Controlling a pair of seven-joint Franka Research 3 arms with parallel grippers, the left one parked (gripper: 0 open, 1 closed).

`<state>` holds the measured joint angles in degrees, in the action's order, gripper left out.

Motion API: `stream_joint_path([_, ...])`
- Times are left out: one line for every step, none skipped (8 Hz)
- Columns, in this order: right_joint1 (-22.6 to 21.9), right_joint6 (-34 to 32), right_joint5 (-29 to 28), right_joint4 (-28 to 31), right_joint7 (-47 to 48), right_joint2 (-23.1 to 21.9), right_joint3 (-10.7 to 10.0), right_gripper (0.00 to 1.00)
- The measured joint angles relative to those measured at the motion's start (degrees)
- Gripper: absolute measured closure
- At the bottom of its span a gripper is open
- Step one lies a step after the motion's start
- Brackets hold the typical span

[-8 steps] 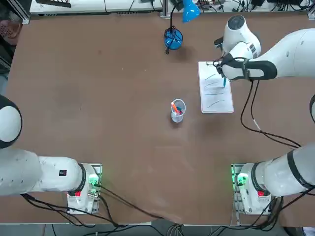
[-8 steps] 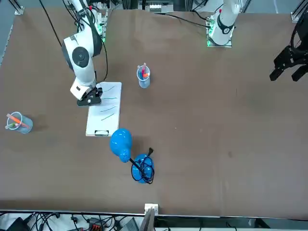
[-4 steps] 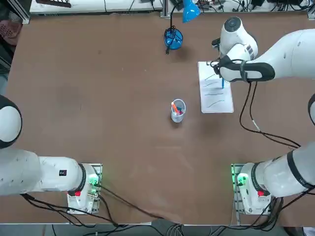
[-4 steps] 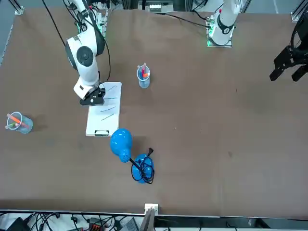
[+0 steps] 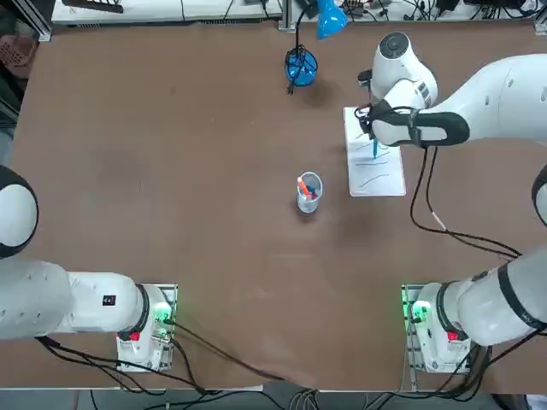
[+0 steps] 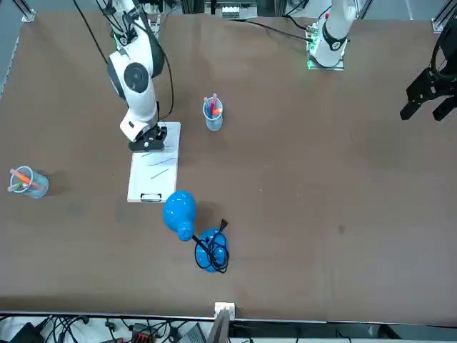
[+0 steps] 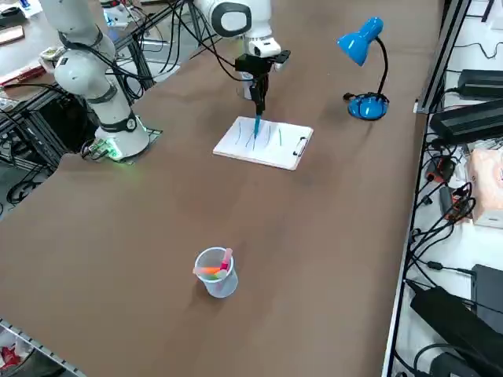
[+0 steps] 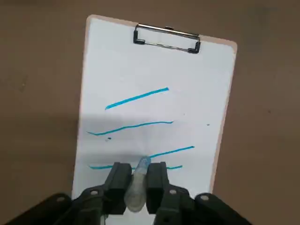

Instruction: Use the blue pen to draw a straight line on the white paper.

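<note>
Right wrist view: right gripper [image 8: 138,176] w/ jaws clamped narrow on the blue pen [image 8: 138,180], pen upright, tip down on the white paper [image 8: 154,70]. Paper sits on a clipboard, dark clip [image 8: 167,38] at the short edge. Four blue strokes visible; the one second nearest the jaws ends at the pen tip, so prob the line in progress.

Change vs 1 s ago: in top view the gripper [image 5: 373,137] has slid across the paper [image 5: 386,175] toward the parked-arm side; earlier it hung over the sheet's outer half, now it's near the middle of its width. Front view agrees: gripper [image 6: 148,138] has moved along the sheet [image 6: 151,175] toward the pen cup [image 6: 213,114]. Paper itself hasn't shifted on the desk [image 5: 171,171].

Meaning for task: looks like mid-stroke or near end of stroke, pen dragged w/ tip in contact. Can't confirm contact pressure, but side view shows pen [image 7: 257,126] reaching down to the sheet [image 7: 275,149], so likely touching.

Judgement: line mostly drawn. Next prob lift off before the tip runs off the paper edge. Risk: stroke wobbles like the second one, or the pen slips in the jaws.

Other stuff: blue desk lamp [image 5: 301,64] beyond the paper, cup w/ orange pens [image 7: 215,271] well apart, untouched.
</note>
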<state>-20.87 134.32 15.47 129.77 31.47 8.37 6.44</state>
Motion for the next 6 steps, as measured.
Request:
stream_joint_path([-0.62, 0.01, -1.19, -0.1, 0.26, 0.03, 0.05, 0.78])
stream_joint_path([-1.22, 0.03, -1.63, -0.13, 1.05, 0.07, 0.07, 0.78])
stream_joint_path([-1.94, 0.05, -1.69, -0.14, 2.69, 0.09, 0.08, 0.78])
stream_joint_path([-2.89, 0.07, -1.69, -0.15, 4.38, 0.1, 0.12, 0.78])
stream_joint_path([-3.77, 0.12, -1.91, -0.17, 5.58, 0.1, 0.17, 0.78])
stream_joint_path([-4.22, 0.25, -3.2, -0.29, 6.34, 0.11, 0.32, 0.78])
